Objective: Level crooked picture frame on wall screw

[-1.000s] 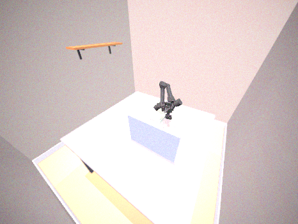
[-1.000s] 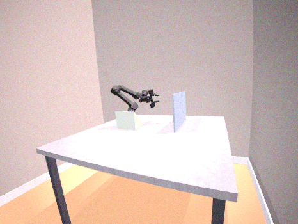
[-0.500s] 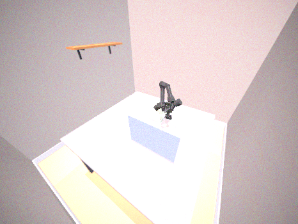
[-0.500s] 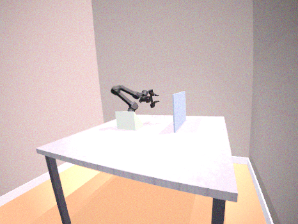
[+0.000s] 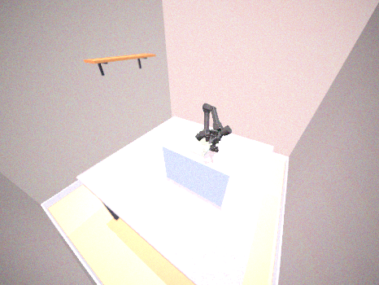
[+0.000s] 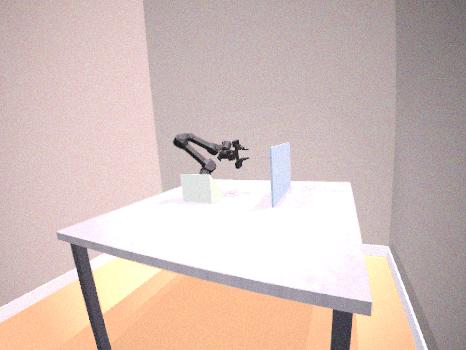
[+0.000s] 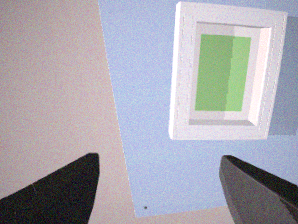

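White, the frame [image 7: 181, 75] hangs on the blue panel [image 5: 195, 175] [image 6: 280, 172] [image 7: 145, 115]; its tilt is hard to judge. The claw [image 5: 214, 147] [image 6: 244, 155] [image 7: 160, 164] stands partly open, empty, short of the panel. Lifting too high could slip the strip off the screw and drop it.

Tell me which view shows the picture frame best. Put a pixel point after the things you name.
The wrist view: it faces the picture frame [image 7: 182, 75], showing its whole white border and green picture. The top view shows only the back of the blue panel [image 5: 196, 175] [image 6: 281, 173] [image 7: 145, 100]; the exterior view sees that panel nearly edge-on, with no frame visible.
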Controlling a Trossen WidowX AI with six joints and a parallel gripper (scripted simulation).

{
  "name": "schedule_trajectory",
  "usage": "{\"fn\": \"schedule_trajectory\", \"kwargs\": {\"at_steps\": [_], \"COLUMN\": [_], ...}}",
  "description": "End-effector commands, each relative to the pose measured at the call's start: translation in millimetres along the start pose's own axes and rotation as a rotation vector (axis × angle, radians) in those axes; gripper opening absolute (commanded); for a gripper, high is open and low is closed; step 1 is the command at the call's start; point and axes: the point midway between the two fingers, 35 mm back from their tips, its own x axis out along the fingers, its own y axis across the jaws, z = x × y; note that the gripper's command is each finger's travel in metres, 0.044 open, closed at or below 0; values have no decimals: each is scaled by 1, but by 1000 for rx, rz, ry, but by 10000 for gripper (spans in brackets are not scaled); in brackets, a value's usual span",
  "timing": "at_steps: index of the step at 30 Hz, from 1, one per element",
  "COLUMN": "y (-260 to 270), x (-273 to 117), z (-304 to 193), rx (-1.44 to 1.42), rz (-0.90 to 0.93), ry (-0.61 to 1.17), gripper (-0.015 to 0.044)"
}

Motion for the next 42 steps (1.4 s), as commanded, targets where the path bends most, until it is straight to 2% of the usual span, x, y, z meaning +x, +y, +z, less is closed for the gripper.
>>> {"fn": "schedule_trajectory", "kwargs": {"at_steps": [1, 20, 31, 42], "y": [0, -1, -37, -39], "x": [0, 1, 68, 72], "z": [0, 0, 18, 14], "rx": [-3, 0, -6, -6], "rz": [-2, 0, 1, 0], "ry": [3, 0, 4, 6], "gripper": [260, 260, 260, 260]}}
